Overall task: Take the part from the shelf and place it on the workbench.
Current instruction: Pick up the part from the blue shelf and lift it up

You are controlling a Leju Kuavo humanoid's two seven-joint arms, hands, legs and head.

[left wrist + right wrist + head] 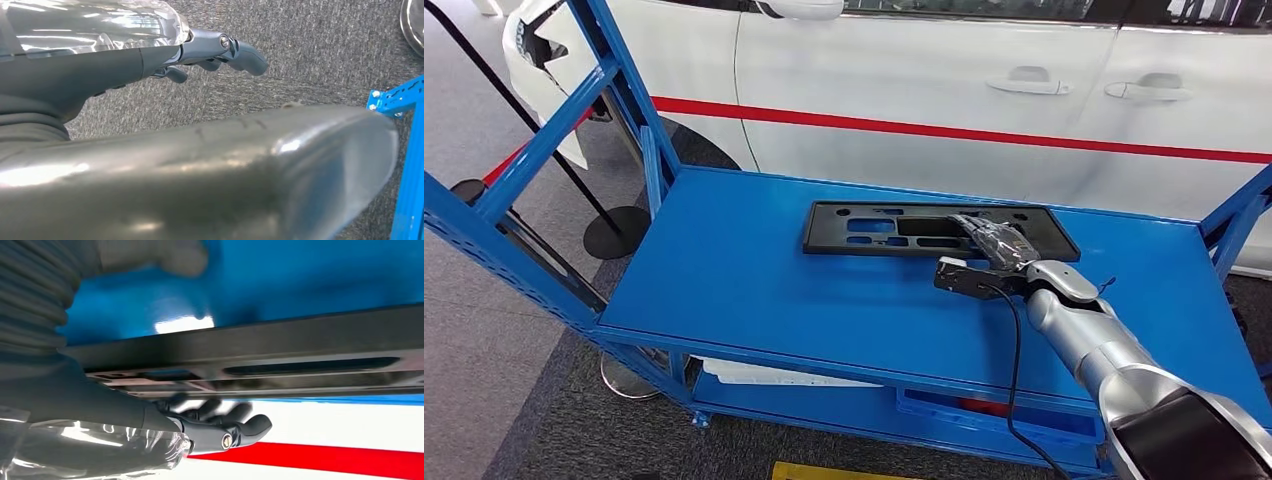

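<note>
The part (pixel 894 228) is a flat black rectangular plate with slots, lying on the blue shelf top (pixel 754 290) toward its far side. My right hand (pixel 996 245), wrapped in clear plastic, lies over the plate's right portion. In the right wrist view the plate (pixel 300 340) runs across between the blurred thumb and the dark fingers (pixel 215 415). The fingers reach past its far edge, and a strip of blue shows between the thumb and the plate, so the hand holds nothing. My left hand (pixel 210 52) hangs over grey carpet, its fingers loosely bent and holding nothing.
A white car with a red stripe (pixel 924 80) stands just behind the shelf. Blue frame posts (pixel 544 140) rise at the left and right ends. A black round stand base (pixel 614 232) sits on the floor at left. A lower shelf (pixel 774 375) holds white items.
</note>
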